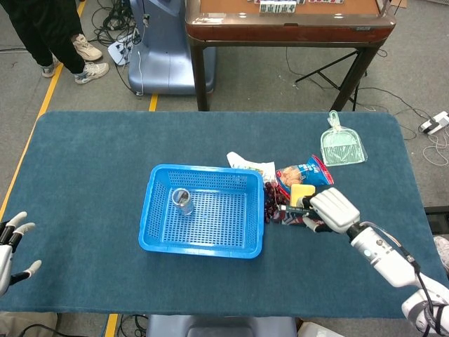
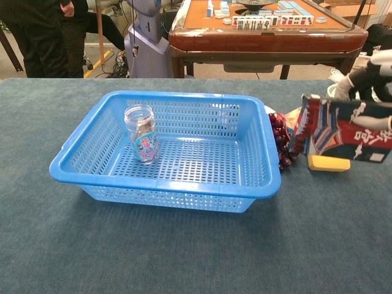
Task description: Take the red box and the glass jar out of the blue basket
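Note:
My right hand [image 1: 334, 209] [image 2: 373, 76] holds the red box [image 2: 343, 130] [image 1: 289, 213] upright, low over the table just right of the blue basket [image 1: 156, 239] [image 2: 268, 177]. The box stands in front of the yellow sponge. The glass jar [image 1: 182, 201] [image 2: 142, 134] stands upright inside the basket near its left back corner. My left hand [image 1: 12, 246] is open at the table's near left edge, far from the basket; the chest view does not show it.
A yellow sponge [image 1: 303, 192] [image 2: 328, 163], a bunch of dark grapes [image 2: 278, 131] [image 1: 271, 200], a snack bag [image 1: 303, 173] and a white packet [image 1: 250, 165] lie right of the basket. A green dustpan [image 1: 342, 146] sits at the far right.

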{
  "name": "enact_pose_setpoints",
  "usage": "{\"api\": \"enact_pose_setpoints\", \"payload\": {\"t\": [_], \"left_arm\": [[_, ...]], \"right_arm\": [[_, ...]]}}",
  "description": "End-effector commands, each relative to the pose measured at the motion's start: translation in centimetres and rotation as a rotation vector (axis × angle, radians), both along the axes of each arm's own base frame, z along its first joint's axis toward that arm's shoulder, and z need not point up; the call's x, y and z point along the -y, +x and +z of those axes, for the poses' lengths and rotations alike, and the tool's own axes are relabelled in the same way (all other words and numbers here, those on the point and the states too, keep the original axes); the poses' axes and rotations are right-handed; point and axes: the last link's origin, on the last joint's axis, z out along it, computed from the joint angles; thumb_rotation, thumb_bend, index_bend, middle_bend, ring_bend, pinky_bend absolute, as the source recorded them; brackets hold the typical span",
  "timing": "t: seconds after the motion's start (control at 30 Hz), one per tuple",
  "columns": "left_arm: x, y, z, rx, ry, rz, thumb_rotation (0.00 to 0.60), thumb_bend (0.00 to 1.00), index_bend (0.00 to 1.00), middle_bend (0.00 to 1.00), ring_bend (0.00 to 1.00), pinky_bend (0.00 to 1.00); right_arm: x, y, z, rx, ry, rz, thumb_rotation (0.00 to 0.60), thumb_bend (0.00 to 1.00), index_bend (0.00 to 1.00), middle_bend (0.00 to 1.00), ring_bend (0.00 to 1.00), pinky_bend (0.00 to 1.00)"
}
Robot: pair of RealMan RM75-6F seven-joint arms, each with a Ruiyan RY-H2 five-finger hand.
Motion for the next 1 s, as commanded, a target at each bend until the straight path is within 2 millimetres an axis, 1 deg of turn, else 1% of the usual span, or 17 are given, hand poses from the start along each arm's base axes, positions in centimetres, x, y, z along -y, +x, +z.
{"api": "enact_pose_setpoints", "payload": {"t": [0.03, 0.07, 0.13, 0.2, 0.27, 0.3, 0.33, 0.37, 0.4, 0.47, 0.53, 0.63, 0.73, 0.8, 0.83, 0.93, 1.0], "left_arm": [[0.0, 0.0, 0.1, -0.003, 0.001, 0.002, 0.600, 0.15, 0.31, 0.14, 0.16, 0.18], [0.1, 0.1, 0.1, -0.004, 0.001, 0.002, 0.600, 0.15, 0.31, 0.14, 0.16, 0.18], [0.1, 0.1, 0.1, -0.004, 0.002, 0.001, 0.600, 0.15, 0.31, 0.14, 0.16, 0.18], [0.1, 0.2, 0.1, -0.005, 0.001, -0.001, 0.600, 0.15, 0.31, 0.14, 0.16, 0.18], [0.2, 0.3, 0.0, -0.003, 0.000, -0.002, 0.600, 0.15, 0.31, 0.14, 0.16, 0.18], [0.2, 0.4, 0.0, -0.004, 0.000, -0.003, 0.600, 0.15, 0.31, 0.14, 0.16, 0.18], [0.2, 0.4, 0.1, -0.005, 0.001, -0.004, 0.600, 0.15, 0.31, 0.14, 0.16, 0.18], [0.2, 0.4, 0.1, -0.007, 0.001, -0.005, 0.600, 0.15, 0.31, 0.14, 0.16, 0.18], [0.2, 0.5, 0.1, -0.008, 0.003, -0.005, 0.600, 0.15, 0.31, 0.14, 0.16, 0.18], [0.2, 0.5, 0.3, -0.009, 0.009, -0.005, 0.600, 0.15, 0.31, 0.14, 0.16, 0.18], [0.3, 0.5, 0.4, -0.009, 0.012, -0.003, 0.600, 0.15, 0.31, 0.14, 0.16, 0.18], [0.4, 0.3, 0.5, -0.012, 0.013, 0.003, 0.600, 0.15, 0.31, 0.14, 0.16, 0.18], [0.4, 0.3, 0.5, -0.014, 0.010, 0.004, 0.600, 0.15, 0.31, 0.14, 0.16, 0.18], [0.4, 0.4, 0.5, -0.015, 0.011, -0.001, 0.600, 0.15, 0.31, 0.14, 0.16, 0.18], [0.4, 0.5, 0.5, -0.015, 0.011, -0.003, 0.600, 0.15, 0.31, 0.14, 0.16, 0.18], [0.3, 0.7, 0.4, -0.015, 0.009, -0.008, 0.600, 0.15, 0.31, 0.14, 0.16, 0.18], [0.4, 0.8, 0.3, -0.011, 0.005, -0.012, 0.600, 0.15, 0.31, 0.14, 0.16, 0.18]], "right_arm": [[-0.9, -1.3, -0.9, -0.014, 0.042, -0.018, 0.600, 0.42, 0.63, 0.52, 0.56, 0.67], [-1.0, -1.6, -1.0, -0.017, 0.047, -0.024, 0.600, 0.41, 0.62, 0.51, 0.55, 0.67], [-0.9, -2.2, -1.2, -0.034, 0.060, -0.039, 0.600, 0.41, 0.58, 0.47, 0.51, 0.64], [-0.8, -2.9, -1.4, -0.078, 0.087, -0.073, 0.600, 0.40, 0.46, 0.40, 0.41, 0.55], [-0.4, -3.0, -1.5, -0.106, 0.096, -0.092, 0.600, 0.39, 0.23, 0.23, 0.22, 0.35], [-0.2, -2.9, -1.6, -0.108, 0.096, -0.098, 0.600, 0.39, 0.17, 0.19, 0.17, 0.30], [0.0, -2.8, -1.6, -0.107, 0.094, -0.100, 0.600, 0.39, 0.09, 0.12, 0.10, 0.22], [0.2, -2.5, -1.5, -0.107, 0.091, -0.099, 0.600, 0.38, 0.03, 0.07, 0.05, 0.16], [0.4, -2.3, -1.4, -0.108, 0.089, -0.097, 0.600, 0.37, 0.01, 0.03, 0.02, 0.11], [1.0, -1.8, -1.0, -0.115, 0.068, -0.084, 0.600, 0.36, 0.00, 0.00, 0.00, 0.04], [1.3, -1.5, -0.6, -0.117, 0.053, -0.075, 0.600, 0.36, 0.00, 0.00, 0.00, 0.01], [2.0, -0.3, 0.4, -0.087, 0.021, -0.055, 0.600, 0.36, 0.00, 0.00, 0.00, 0.01], [2.3, 1.8, 1.1, -0.029, -0.012, 0.007, 0.600, 0.34, 0.00, 0.01, 0.00, 0.01], [2.5, 3.2, 1.3, -0.001, -0.018, 0.047, 0.600, 0.28, 0.00, 0.04, 0.00, 0.02], [2.5, 4.0, 1.3, 0.012, -0.017, 0.067, 0.600, 0.23, 0.00, 0.06, 0.00, 0.04], [2.9, 6.8, 0.6, 0.050, 0.009, 0.127, 0.600, 0.16, 0.00, 0.08, 0.01, 0.09], [3.3, 8.8, -0.2, 0.068, 0.046, 0.153, 0.600, 0.13, 0.00, 0.08, 0.01, 0.10]]}}
